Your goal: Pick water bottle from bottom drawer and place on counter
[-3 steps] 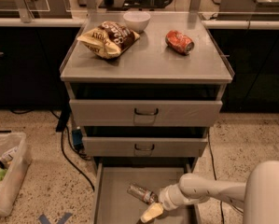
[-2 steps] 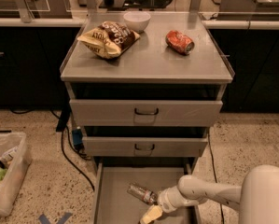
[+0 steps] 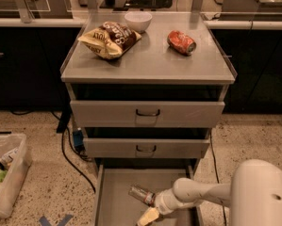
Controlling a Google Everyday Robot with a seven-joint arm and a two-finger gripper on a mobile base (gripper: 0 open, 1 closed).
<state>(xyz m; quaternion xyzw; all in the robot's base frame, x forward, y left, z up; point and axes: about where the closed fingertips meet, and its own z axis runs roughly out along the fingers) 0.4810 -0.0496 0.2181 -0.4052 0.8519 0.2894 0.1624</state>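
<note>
**A:** Where does the water bottle lie in relation to the tool?

**B:** In the camera view, the water bottle lies on its side on the flat floor of the bottom drawer, which stands open. It slants from upper left to lower right. The tool is at the bottle's lower right end, just beside it. A pale yellow tip shows just below the bottle, near the picture's bottom edge.

**A:** Is the tool clamped on the bottle?

**B:** No. The view does not show whether the tool is apart or together, or whether it touches the bottle.

**A:** And how is the arm posed?

**B:** It comes in low from the right, out of the robot's large white body in the lower right corner. It runs almost level over the drawer's right side, then dips at the wrist. The tool therefore points down and to the left, into the drawer.

**A:** What sits higher up?

**B:** The counter carries a crumpled snack bag at the left and a white bowl behind it. A crushed red can lies on its side toward the right. Two drawers with black handles sit between the counter and the open drawer. A bin stands on the speckled floor at the far left.
</note>
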